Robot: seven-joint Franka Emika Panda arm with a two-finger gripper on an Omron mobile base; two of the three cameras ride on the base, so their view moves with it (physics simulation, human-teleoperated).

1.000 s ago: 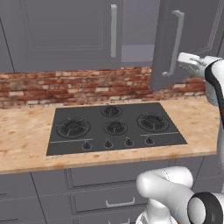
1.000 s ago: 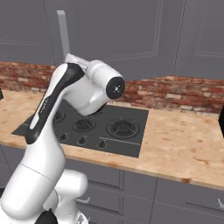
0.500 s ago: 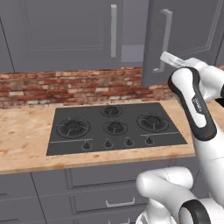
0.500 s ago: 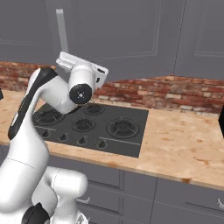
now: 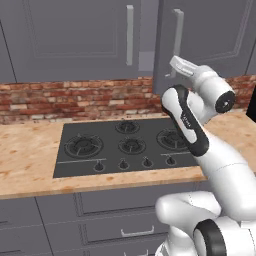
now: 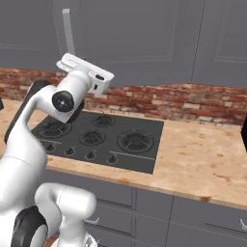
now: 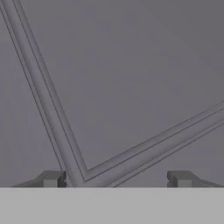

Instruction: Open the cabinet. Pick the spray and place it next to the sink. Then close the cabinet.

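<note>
1. Two dark finger tips (image 7: 51, 178) sit far apart at the bottom of the hand view, nothing between them; gripper (image 7: 116, 179) is spread wide, released, facing a grey panelled door surface w/ grooves running diagonally across that view.
2. Nearest the base: grey drawers (image 5: 115, 220) w/ small horizontal handles, under a light wood-look counter (image 5: 30, 165).
3. Black gas hob (image 5: 122, 145) set into the counter, burners toward the wall, row of knobs along its front edge.
4. Arm rises from lower right in left base view, elbow bent over the hob's right side; hand is up at cabinet height, gripper (image 5: 175, 64) pointing toward the cabinet's right door, just beside its handle. Can't tell if it touches.
5. Brick backsplash (image 5: 75, 100) runs behind the hob, under the wall units.
6. Cabinet (image 5: 80, 35): dark grey, two panelled doors. Long axis of each silver bar handle is vertical. Left door (image 5: 65, 40) flush, handle (image 5: 130, 35) at its right edge. Right door (image 5: 215, 30) swung partly out, handle (image 5: 178, 32) at its left edge; a paler gap shows between the doors.
7. Right base view: right door's handle (image 6: 67, 33) stands upright just above the hand.
8. Spray: not made out; cabinet interior is too narrow a slit to see into.
</note>
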